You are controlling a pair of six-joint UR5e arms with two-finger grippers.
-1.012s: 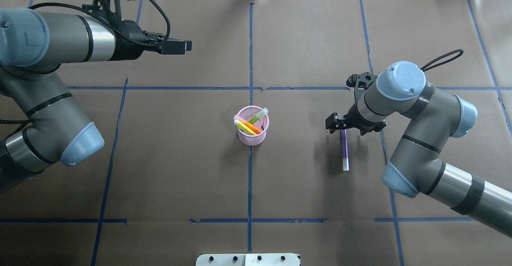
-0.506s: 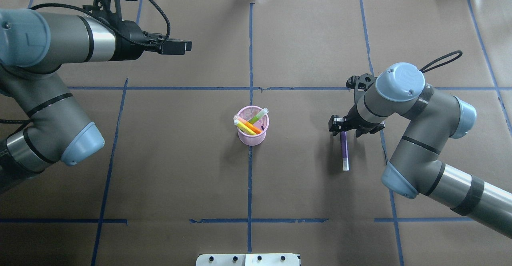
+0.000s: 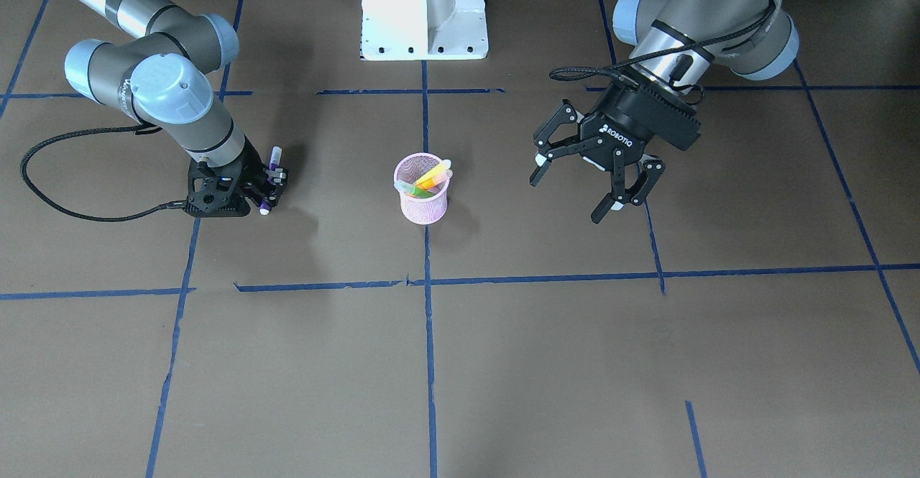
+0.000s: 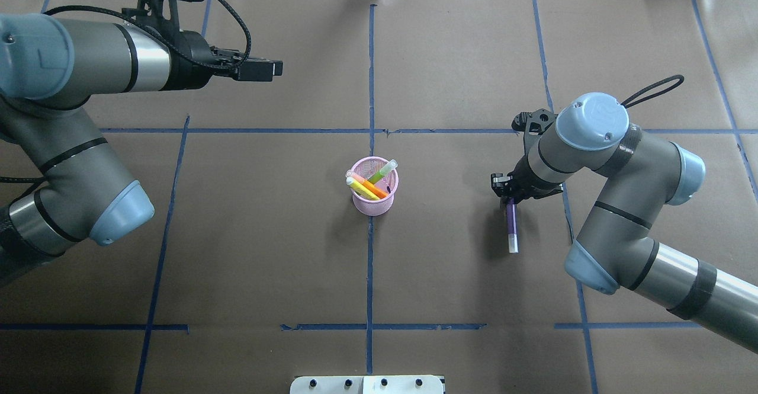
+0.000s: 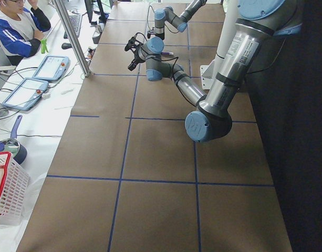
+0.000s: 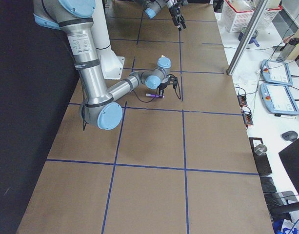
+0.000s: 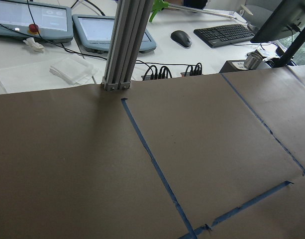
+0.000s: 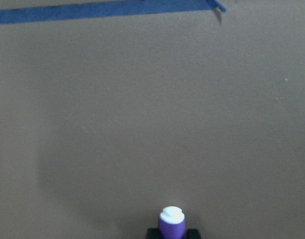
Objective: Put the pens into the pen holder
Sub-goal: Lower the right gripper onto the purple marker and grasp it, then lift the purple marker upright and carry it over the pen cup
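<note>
The pink pen holder stands at the centre of the desk, well apart from every edge, with bare surface on all sides. An orange pen and a green pen lean inside it. The purple pen lies toward the right edge. The right end effector grips its far end, fingers narrow. The left end effector hangs spread wide, holding nothing, over the far left quarter. From overhead, the right wrist hides the gripped end.
</note>
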